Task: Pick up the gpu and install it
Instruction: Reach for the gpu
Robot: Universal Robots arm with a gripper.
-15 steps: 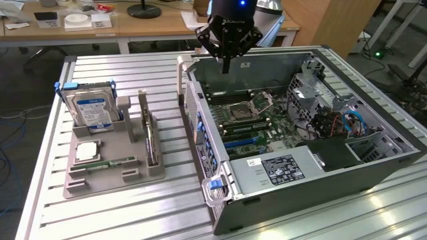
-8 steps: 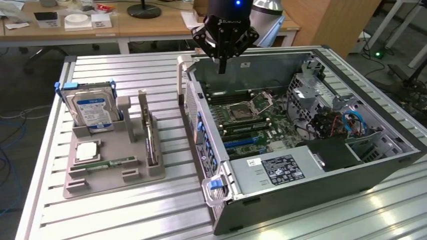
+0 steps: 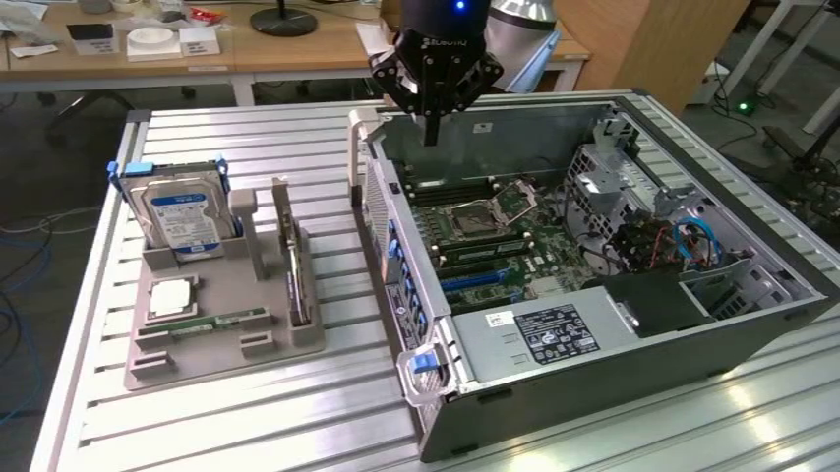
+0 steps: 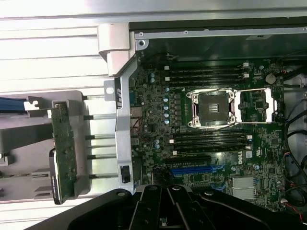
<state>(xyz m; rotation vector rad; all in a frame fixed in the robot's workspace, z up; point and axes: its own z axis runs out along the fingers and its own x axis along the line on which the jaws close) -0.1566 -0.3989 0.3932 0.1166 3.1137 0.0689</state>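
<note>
The gpu (image 3: 291, 264) stands on edge in a slot of the grey holder tray (image 3: 223, 344) on the table, at the exterior view's left of the open computer case (image 3: 591, 295). In the wrist view the gpu (image 4: 64, 149) shows as a green board with a dark strip along it. My gripper (image 3: 430, 136) hangs above the far end of the case, fingers shut to a narrow point with nothing between them, well apart from the gpu. The gripper (image 4: 165, 211) looks down on the motherboard (image 4: 211, 124), near a blue expansion slot (image 4: 196, 170).
A hard drive (image 3: 184, 221) with a blue-white label stands upright in the tray; a processor chip (image 3: 171, 295) and a narrow green memory stick (image 3: 216, 322) lie flat there. The case's side wall (image 3: 393, 256) stands between tray and motherboard. A power supply (image 3: 545, 334) fills the near end.
</note>
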